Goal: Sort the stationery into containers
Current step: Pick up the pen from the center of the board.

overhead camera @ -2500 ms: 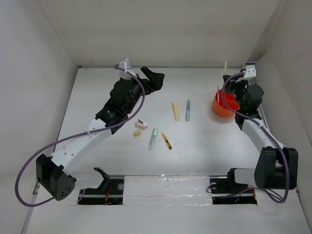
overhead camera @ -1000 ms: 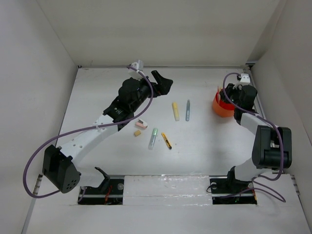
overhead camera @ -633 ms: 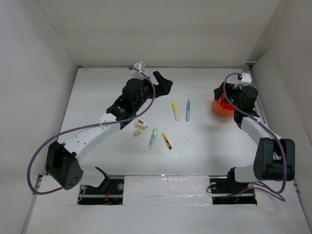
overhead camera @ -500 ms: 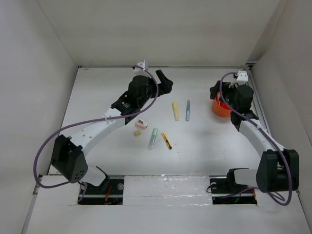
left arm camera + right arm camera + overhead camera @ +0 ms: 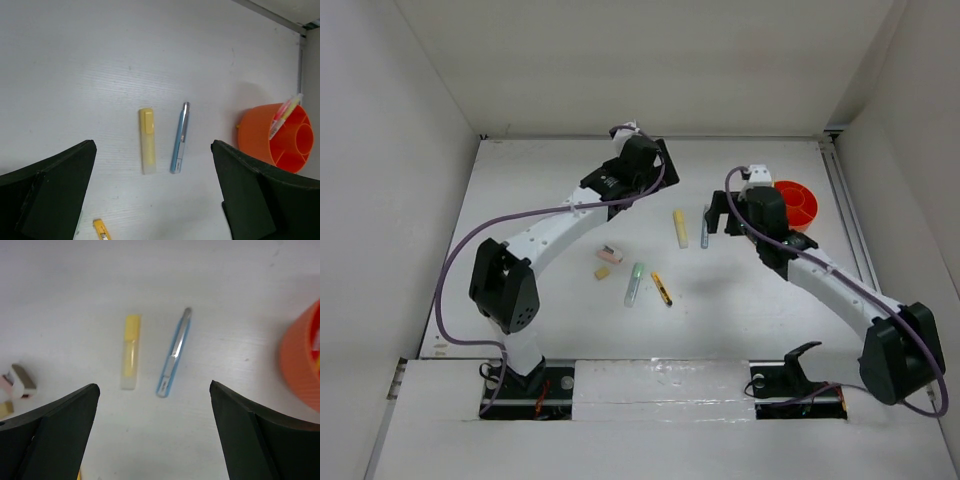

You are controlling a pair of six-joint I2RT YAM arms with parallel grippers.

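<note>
On the white table lie a yellow marker [image 5: 680, 228], a grey-blue pen [image 5: 705, 228], a pink eraser [image 5: 610, 254], a tan eraser [image 5: 602, 272], a pale green marker [image 5: 634, 283] and a short yellow-black pen [image 5: 662, 289]. The orange pot [image 5: 795, 203] stands at the back right with pens [image 5: 285, 115] upright in one compartment. My right gripper [image 5: 718, 218] hangs open just right of the grey-blue pen [image 5: 173, 354], empty. Behind the yellow marker [image 5: 146, 141], my left gripper [image 5: 650, 172] is open and empty too.
White walls close in the table at the back and on both sides. The right arm's links [image 5: 820, 275] stretch across the table's right half, and the left arm [image 5: 550, 225] spans the left half above the erasers.
My right gripper opened and swung left from the orange pot to the grey-blue pen. The left arm stretched farther right along the back, toward the yellow marker.
</note>
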